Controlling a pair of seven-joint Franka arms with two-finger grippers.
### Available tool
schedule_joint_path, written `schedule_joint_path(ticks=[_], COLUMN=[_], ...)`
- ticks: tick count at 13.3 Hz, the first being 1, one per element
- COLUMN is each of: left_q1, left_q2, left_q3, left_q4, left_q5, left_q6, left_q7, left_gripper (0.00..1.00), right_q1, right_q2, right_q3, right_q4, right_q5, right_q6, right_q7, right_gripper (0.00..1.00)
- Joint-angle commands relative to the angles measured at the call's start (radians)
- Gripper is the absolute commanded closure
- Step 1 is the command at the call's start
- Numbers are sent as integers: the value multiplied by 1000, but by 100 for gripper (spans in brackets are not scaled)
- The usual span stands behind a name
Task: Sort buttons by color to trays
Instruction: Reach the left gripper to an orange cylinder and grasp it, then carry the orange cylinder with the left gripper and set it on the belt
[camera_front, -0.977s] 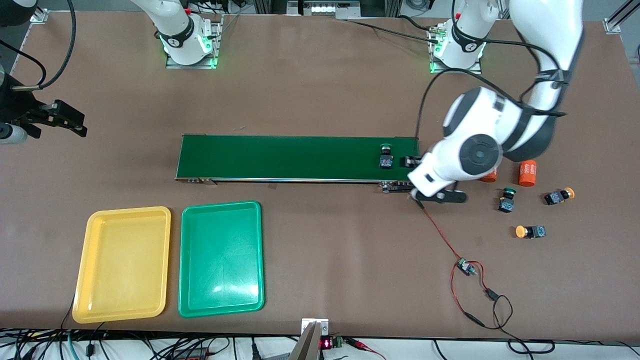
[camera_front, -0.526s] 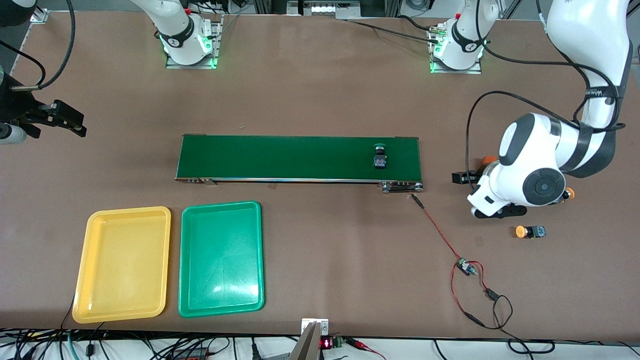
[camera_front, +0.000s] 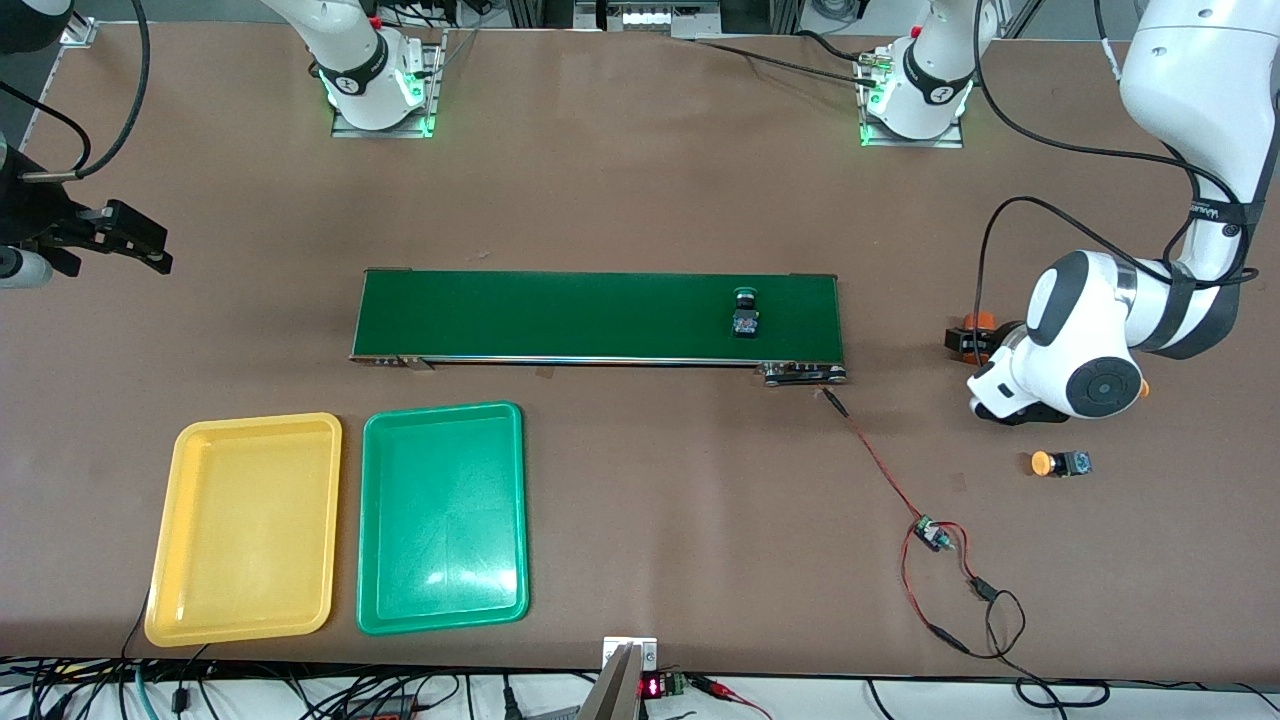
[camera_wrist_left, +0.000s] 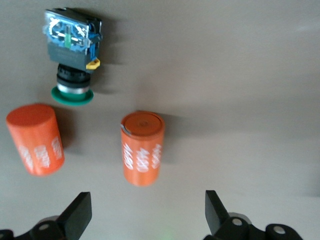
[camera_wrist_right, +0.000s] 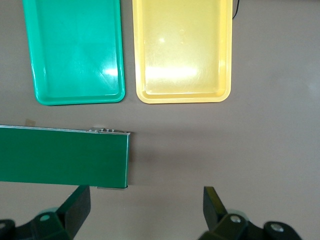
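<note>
**Button sorting: left gripper above the unsorted group, trays unfilled.**

On the desk (camera_front: 640, 180), the conveyor belt (camera_front: 560, 315) carries one green-capped button (camera_front: 744, 312). The yellow tray (camera_front: 258, 420) and green tray (camera_front: 440, 409) sit low in the front view. The right gripper (camera_wrist_right: 145, 210) waits wide open over the belt's end. We judge the left arm nearer. The left gripper (camera_wrist_left: 147, 215), also wide open, hangs over two cylinders (camera_wrist_left: 142, 150) printed "4680". A second green-capped button (camera_wrist_left: 70, 55) lies just beside them, cap toward the gripper.

Tabletop (camera_front: 640, 190): brown. Conveyor belt (camera_front: 560, 315): dark green. Trays: one yellow (camera_front: 190, 620), one green (camera_front: 440, 618). Cylinders (camera_wrist_left: 142, 148): orange, white "4680" print. Button (camera_wrist_left: 72, 55): black body, green cap.
</note>
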Motion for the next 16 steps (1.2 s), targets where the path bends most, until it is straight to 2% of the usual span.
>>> schedule_joint_path(ticks=[1, 5, 6, 7, 8, 9, 13, 15, 16], left_q1=[37, 89, 88, 89, 89, 89, 89, 86, 88], left_q2=[-51, -42, -42, -45, -48, -48, -53, -71, -79], left_q3=[-15, -13, -15, -16, -19, -19, -22, -48, -91], left_q4=[-145, -208, -215, -217, -218, -218, -208, -164, -116], left_q5=[59, 61, 61, 61, 62, 61, 61, 59, 58], left_q6=[151, 283, 284, 284, 278, 272, 268, 202, 141], left_q7=[47, 108, 108, 110, 120, 146, 153, 151, 151], left_gripper=[0, 0, 7, 22, 45, 59, 84, 87, 86], right_q1=[-7, -18, -19, -21, -22, -22, -21, -22, -21], right_q2=[-1, 0, 2, 2, 3, 3, 2, 2, 0], right_q3=[3, 2, 2, 2, 2, 2, 3, 3, 3], right_q4=[4, -1, -1, -1, -1, -1, 4, 4, 4], right_q5=[9, 9, 9, 9, 9, 9, 3, 3, 1], right_q6=[2, 2, 2, 2, 3, 4, -4, -6, -7], right_q7=[-12, -12, -12, -12, -12, -12, -11, -12, -12], right_gripper=[0, 0, 0, 0, 0, 0, 0, 0, 0])
